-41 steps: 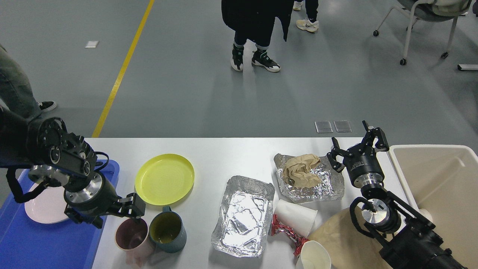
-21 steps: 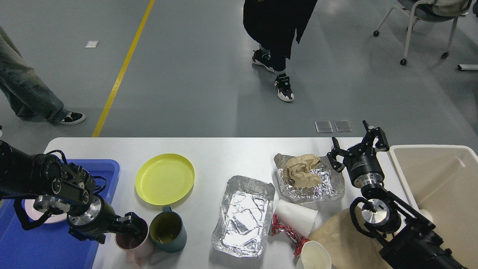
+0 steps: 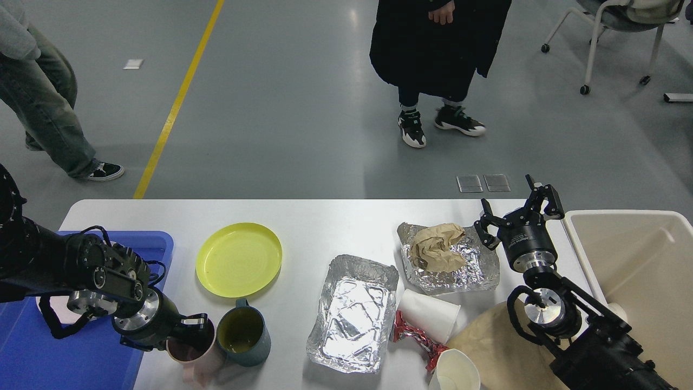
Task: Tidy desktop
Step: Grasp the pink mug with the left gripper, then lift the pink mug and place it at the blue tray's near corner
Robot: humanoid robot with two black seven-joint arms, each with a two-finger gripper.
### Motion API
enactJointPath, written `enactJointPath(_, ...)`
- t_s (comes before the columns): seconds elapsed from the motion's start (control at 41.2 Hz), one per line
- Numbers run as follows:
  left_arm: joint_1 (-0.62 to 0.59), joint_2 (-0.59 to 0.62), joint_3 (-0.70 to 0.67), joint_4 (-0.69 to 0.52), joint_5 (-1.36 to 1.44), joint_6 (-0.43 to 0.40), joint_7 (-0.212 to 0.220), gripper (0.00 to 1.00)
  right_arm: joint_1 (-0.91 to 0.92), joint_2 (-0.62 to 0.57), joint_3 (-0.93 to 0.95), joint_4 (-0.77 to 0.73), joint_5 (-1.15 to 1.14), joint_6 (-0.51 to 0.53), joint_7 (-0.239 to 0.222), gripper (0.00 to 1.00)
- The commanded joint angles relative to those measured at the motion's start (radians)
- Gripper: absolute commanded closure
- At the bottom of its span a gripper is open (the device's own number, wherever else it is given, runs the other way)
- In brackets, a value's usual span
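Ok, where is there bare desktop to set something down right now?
The desktop is bare along its far edge, and between the yellow plate and the empty foil tray. The right side is crowded: foil with crumpled paper, paper cups, red wrapper. The two mugs fill the near left.

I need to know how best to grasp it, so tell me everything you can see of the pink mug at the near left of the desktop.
The pink mug stands upright on the white desktop, near its front edge, beside the blue tray. It looks like glossy ceramic, pale pink outside, darker within; no contents are discernible. Its right side sits against a grey-blue mug. The left tool is at its rim, one finger apparently inside; whether it grips cannot be told.
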Motion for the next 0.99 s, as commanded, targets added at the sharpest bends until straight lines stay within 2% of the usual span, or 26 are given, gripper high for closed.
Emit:
enactJointPath(0.0,0.007,0.000,-0.012,0.012,-0.027,0.002,0.012,0.76,0.000,0.000,0.000,0.000,0.000,0.000,0.000,0.00)
enactJointPath(0.097,0.005,0.001,-0.009,0.012,-0.027,0.003,0.013,0.79,0.000,0.000,0.000,0.000,0.000,0.000,0.000,0.00)
enactJointPath(0.194,0.002,0.006,-0.001,0.007,-0.026,-0.009,0.013,0.91,0.000,0.000,0.000,0.000,0.000,0.000,0.000,0.00)
enactJointPath(0.315,-0.004,0.012,0.005,0.000,-0.026,-0.032,0.038,1.00,0.000,0.000,0.000,0.000,0.000,0.000,0.000,0.00)
enactJointPath(0.461,-0.013,0.018,0.011,0.001,-0.026,-0.102,0.055,1.00,0.000,0.000,0.000,0.000,0.000,0.000,0.000,0.00)
enactJointPath(0.655,-0.037,0.030,0.034,0.000,-0.026,-0.113,0.056,1.00,0.000,0.000,0.000,0.000,0.000,0.000,0.000,0.00)
enactJointPath(0.776,-0.134,0.049,0.091,-0.025,-0.024,-0.162,0.047,1.00,0.000,0.000,0.000,0.000,0.000,0.000,0.000,0.00)
enactJointPath(0.97,-0.448,0.089,0.198,-0.164,-0.024,-0.279,0.043,1.00,0.000,0.000,0.000,-0.002,0.000,0.000,0.000,0.00)
